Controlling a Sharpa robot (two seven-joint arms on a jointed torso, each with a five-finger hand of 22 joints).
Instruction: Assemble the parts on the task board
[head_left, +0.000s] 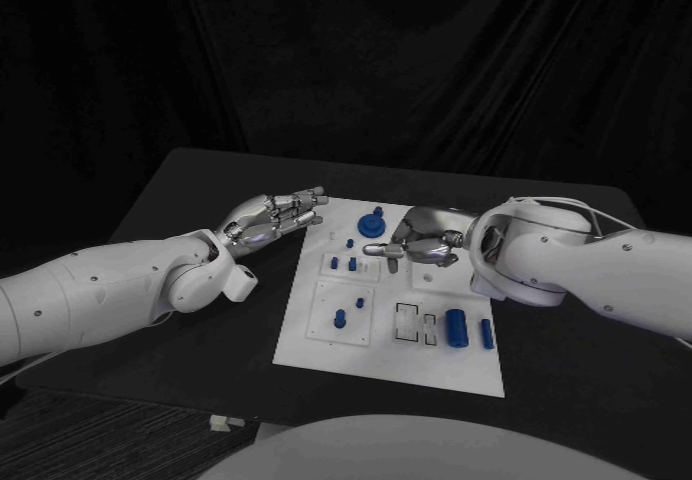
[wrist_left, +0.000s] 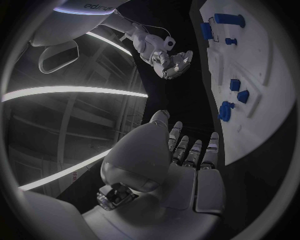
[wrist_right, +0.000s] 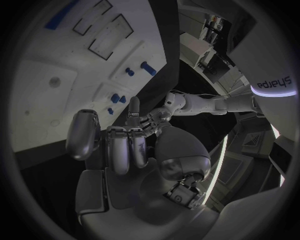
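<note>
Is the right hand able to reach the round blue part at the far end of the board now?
Probably yes: the right hand hovers beside that round blue part, nothing between them.

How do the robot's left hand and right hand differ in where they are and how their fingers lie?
The left hand sits at the task board's far left corner, mostly over the black table; the right hand hovers above the board itself. The left hand's fingers lie straight and apart; the right hand's fingers curl inward. Both are silver, and neither holds a part.
</note>
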